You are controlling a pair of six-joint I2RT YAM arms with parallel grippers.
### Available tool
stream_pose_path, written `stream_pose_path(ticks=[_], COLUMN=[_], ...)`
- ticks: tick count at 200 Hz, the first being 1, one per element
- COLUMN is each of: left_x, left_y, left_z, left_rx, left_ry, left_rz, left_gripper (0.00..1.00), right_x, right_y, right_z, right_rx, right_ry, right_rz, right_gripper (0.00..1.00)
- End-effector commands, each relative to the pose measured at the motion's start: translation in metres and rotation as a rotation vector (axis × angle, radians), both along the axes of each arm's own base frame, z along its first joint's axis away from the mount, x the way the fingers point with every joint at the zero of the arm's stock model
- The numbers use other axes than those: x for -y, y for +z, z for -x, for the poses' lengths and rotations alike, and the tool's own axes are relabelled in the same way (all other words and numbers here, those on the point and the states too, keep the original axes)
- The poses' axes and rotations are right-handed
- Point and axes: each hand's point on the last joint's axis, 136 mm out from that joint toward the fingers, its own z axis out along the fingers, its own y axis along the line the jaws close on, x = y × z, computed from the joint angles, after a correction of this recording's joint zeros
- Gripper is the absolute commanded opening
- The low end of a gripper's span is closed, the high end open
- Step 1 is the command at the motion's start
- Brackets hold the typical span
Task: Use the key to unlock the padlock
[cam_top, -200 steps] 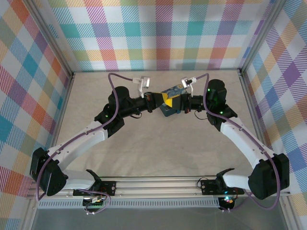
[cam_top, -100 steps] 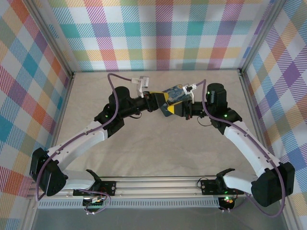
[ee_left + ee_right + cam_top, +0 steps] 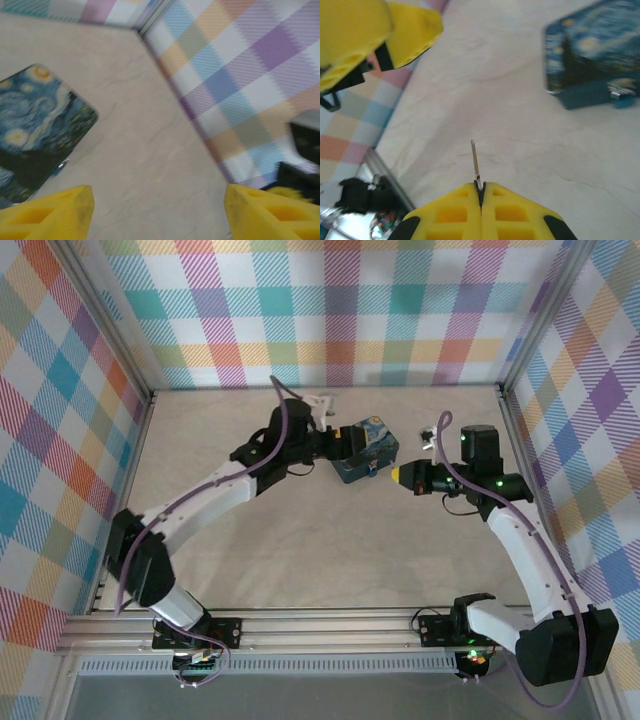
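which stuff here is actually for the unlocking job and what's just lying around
For the job:
- key, pinched in the shut right end effector
- padlock, at the box's front edge
- left end effector, open and holding nothing

Just there:
- blue night-sky box
- table
- plaid walls

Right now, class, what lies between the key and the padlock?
Bare table separates the key from the padlock, as the right wrist view shows.

key (image 3: 474,161) pinched upright, padlock (image 3: 621,91) — at box (image 3: 590,47) front
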Motion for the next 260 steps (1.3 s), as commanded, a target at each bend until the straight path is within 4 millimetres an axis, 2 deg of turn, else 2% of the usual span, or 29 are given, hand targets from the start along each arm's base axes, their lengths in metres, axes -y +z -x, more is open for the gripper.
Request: stream_pose_path(ticks=[1, 23, 52, 101, 139, 167, 208, 234, 260], left_x=[0.004, 0.017, 0.039, 0.076, 0.102, 0.115, 0.12, 0.113, 0.107], left_y=[-0.038, -0.076, -0.1, -0.132, -0.144, -0.148, -0.166, -0.188, -0.194], left_z=[-0.005, -0.014, -0.029, -0.063, -0.089, -0.099, -0.096, -0.08, -0.061], left_rx=[-0.052, -0.147, -0.181, -0.138, -0.097, -0.076, -0.091, -0.13, -0.136], left_ry=[0.002, -0.003, -0.012, -0.031, -0.039, -0.045, -0.076, -0.118, -0.172], left_rz=[-0.174, -0.272, -0.345, -0.459, -0.453, -0.419, -0.436, -0.516, -0.562], left_gripper=[0.69, 0.68, 0.67, 0.67, 0.67, 0.68, 0.67, 0.67, 0.67], right_x=[0.039, 0.068, 0.087, 0.098, 0.101, 0.1, 0.099, 0.099, 0.096], right_y=[-0.033, -0.057, -0.074, -0.086, -0.088, -0.088, -0.088, -0.088, -0.089], right_z=[-0.006, -0.008, -0.006, -0.001, 0.006, 0.009, 0.008, 0.008, 0.008], right_rx=[-0.121, -0.193, -0.223, -0.237, -0.235, -0.24, -0.239, -0.242, -0.244], right_ry=[-0.18, -0.305, -0.388, -0.425, -0.426, -0.423, -0.421, -0.414, -0.396], right_rz=[0.112, 0.167, 0.217, 0.276, 0.298, 0.293, 0.286, 0.29, 0.285], right_gripper=[0.0, 0.0, 0.0, 0.0, 0.0, 0.0, 0.0, 0.0, 0.0])
